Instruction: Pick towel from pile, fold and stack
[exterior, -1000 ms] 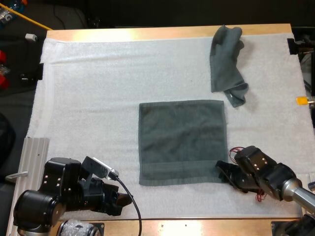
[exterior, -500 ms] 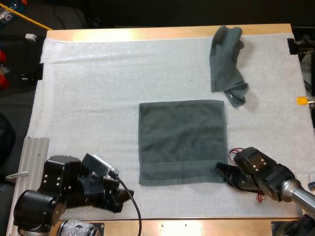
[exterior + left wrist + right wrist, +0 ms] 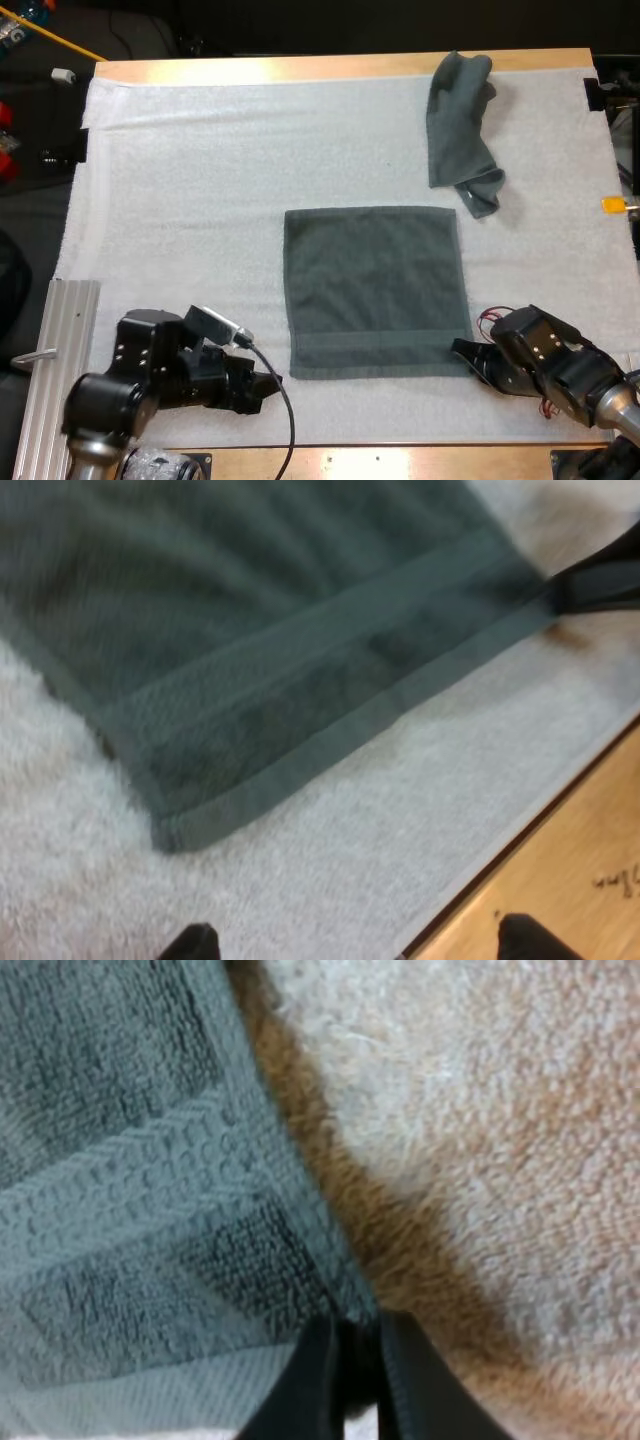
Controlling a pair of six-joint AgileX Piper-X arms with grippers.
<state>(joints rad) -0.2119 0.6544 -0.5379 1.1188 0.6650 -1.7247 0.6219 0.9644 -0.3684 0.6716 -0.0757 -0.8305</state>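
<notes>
A dark grey-green towel (image 3: pixel 375 290) lies spread flat in the middle of the white mat (image 3: pixel 200 200). My right gripper (image 3: pixel 464 354) is at its near right corner; in the right wrist view the right gripper (image 3: pixel 355 1385) is shut on that corner of the towel (image 3: pixel 120 1180). My left gripper (image 3: pixel 266 384) hovers above the mat just short of the near left corner. Its fingertips (image 3: pixel 190 943) stand wide apart, open, before the towel's hem (image 3: pixel 300 730). A crumpled towel (image 3: pixel 462 130) lies at the far right.
The table's wooden front edge (image 3: pixel 560 860) runs close by the left gripper. A ribbed metal rail (image 3: pixel 55 350) lies along the mat's near left side. Bare mat stretches to the left of and beyond the flat towel.
My right gripper has drawn back towards the near right, dragging the flat towel slightly with it. The left arm has slid right, closer to the towel's near left corner.
</notes>
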